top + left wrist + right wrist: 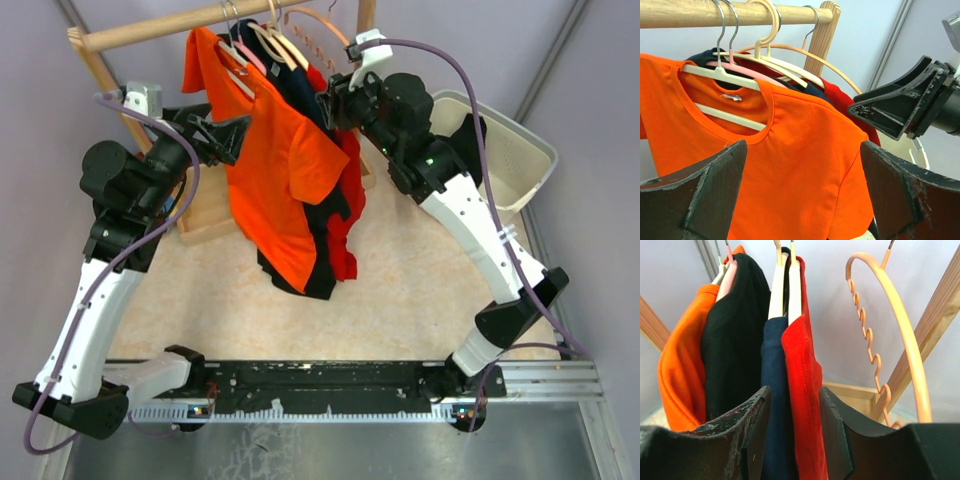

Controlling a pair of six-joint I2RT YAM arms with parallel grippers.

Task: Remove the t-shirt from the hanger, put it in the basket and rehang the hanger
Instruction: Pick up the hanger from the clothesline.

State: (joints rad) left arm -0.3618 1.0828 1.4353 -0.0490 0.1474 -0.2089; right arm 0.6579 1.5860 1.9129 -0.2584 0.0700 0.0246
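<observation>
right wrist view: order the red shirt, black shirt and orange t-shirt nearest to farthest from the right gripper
1. red shirt, between the fingers
2. black shirt, just left of them
3. orange t-shirt, far left

Both arms raised and reaching forward, converging inward; left gripper (232,138) jaws spread wide, right gripper (328,108) jaws much narrower, full closure not discernible.
</observation>
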